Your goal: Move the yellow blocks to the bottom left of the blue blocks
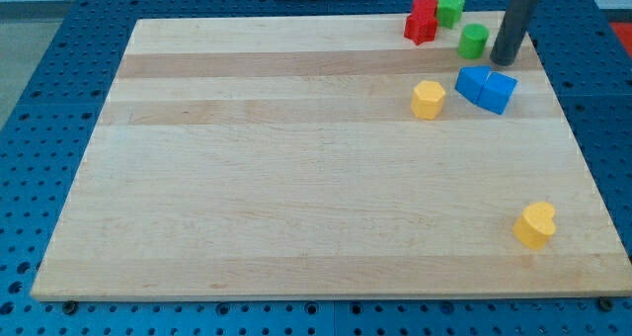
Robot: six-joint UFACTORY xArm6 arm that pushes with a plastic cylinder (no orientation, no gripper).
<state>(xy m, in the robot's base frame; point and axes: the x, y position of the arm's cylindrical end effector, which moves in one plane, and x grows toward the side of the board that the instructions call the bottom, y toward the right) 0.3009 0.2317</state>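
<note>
A yellow hexagonal block (428, 99) lies at the view's upper right, just left of two touching blue blocks (486, 87). A second yellow block, heart-shaped (535, 224), lies near the board's bottom right corner. My tip (505, 59) stands at the view's top right, just above the blue blocks and right of a green cylinder (473, 41). It touches none of the yellow blocks.
Two red blocks (422, 21) and a green star-like block (449, 8) sit at the board's top edge, left of my tip. The wooden board (296, 178) rests on a blue perforated table.
</note>
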